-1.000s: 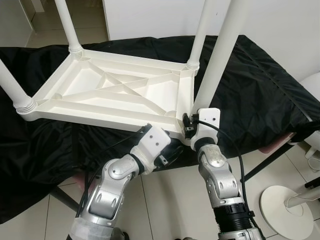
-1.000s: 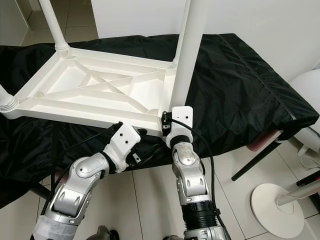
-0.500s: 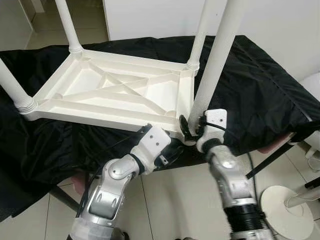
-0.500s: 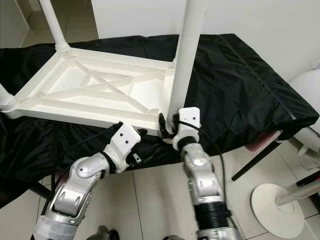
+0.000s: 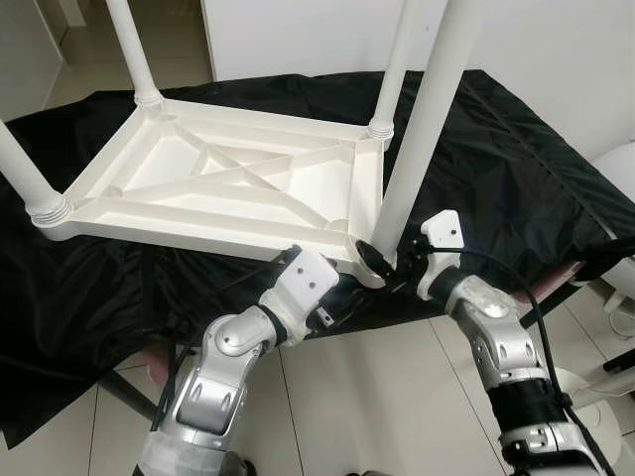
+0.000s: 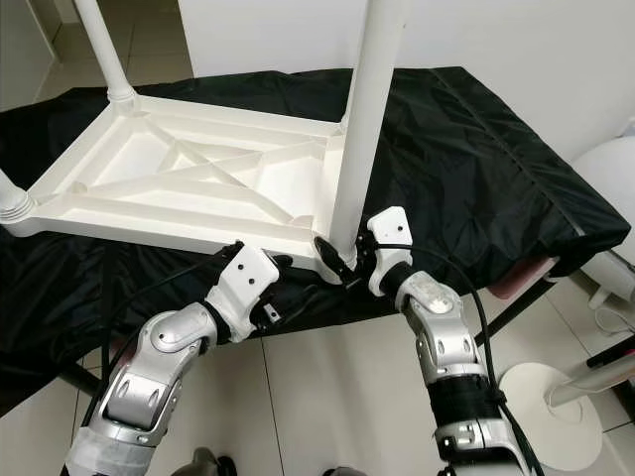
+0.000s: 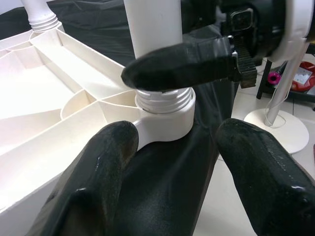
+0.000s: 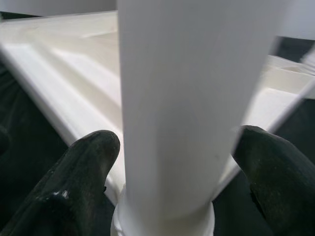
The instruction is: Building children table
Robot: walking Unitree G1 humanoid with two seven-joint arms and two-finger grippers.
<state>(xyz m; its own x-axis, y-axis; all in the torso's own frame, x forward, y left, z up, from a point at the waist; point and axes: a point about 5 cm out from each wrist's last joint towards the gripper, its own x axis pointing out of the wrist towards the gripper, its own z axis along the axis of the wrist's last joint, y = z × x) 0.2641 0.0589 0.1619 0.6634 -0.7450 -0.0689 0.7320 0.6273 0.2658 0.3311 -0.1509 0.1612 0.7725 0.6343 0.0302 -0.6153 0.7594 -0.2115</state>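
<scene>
The white children's table (image 5: 228, 183) lies upside down on the black cloth (image 5: 506, 178) covering the table, its legs pointing up. My right arm bends in from the right, wrist turned sideways, and my right jaws (image 5: 382, 260) straddle the base of the near leg (image 5: 417, 129) at its corner socket, fingers (image 8: 83, 172) on either side; I cannot tell if they press it. My left arm reaches up beneath that corner, left jaws (image 7: 172, 162) spread apart, holding nothing.
</scene>
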